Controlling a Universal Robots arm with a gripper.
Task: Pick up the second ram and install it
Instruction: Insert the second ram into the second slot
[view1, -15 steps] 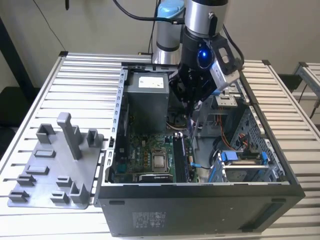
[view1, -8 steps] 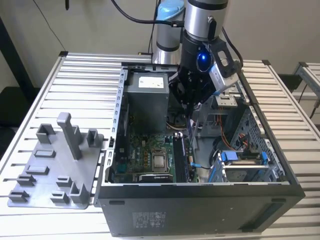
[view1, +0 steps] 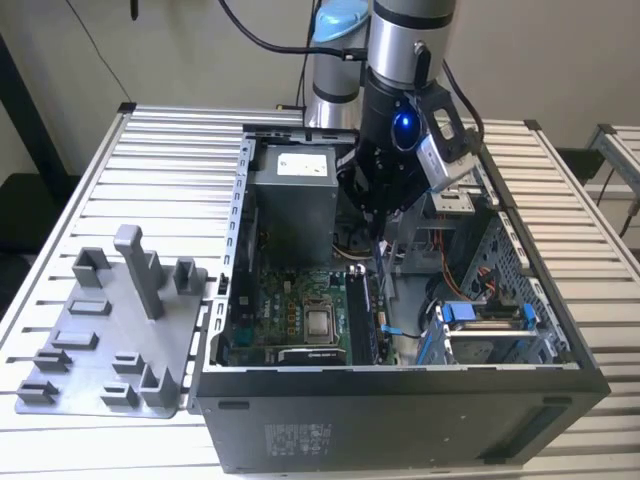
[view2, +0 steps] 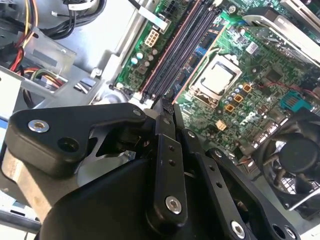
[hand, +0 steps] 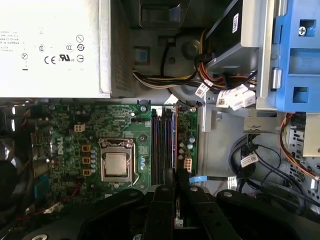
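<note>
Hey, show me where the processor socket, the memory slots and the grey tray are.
socket (hand: 116, 166): first wrist view, on the metal plate in its middle.
slots (hand: 163, 145): first wrist view, midway along the long black slots.
tray (view1: 85, 375): exterior view, on a bare flat part of its base.

Worktop (view1: 150, 150): ribbed bare-metal slats, satin silver.
Tray (view1: 100, 340): grey plastic, matt.
Computer case (view1: 400, 425): sheet metal, matt black outside, bare grey inside.
Power supply (hand: 50, 50): dull grey metal with a white label.
Motherboard (hand: 65, 145): glossy green board.
Processor socket (hand: 116, 165): bright metal.
Drive bracket (hand: 300, 50): smooth blue plastic.
Gripper (view2: 169, 107): matt black links, shiny screw heads.
Arm (view1: 400, 40): smooth silver metal.
</note>
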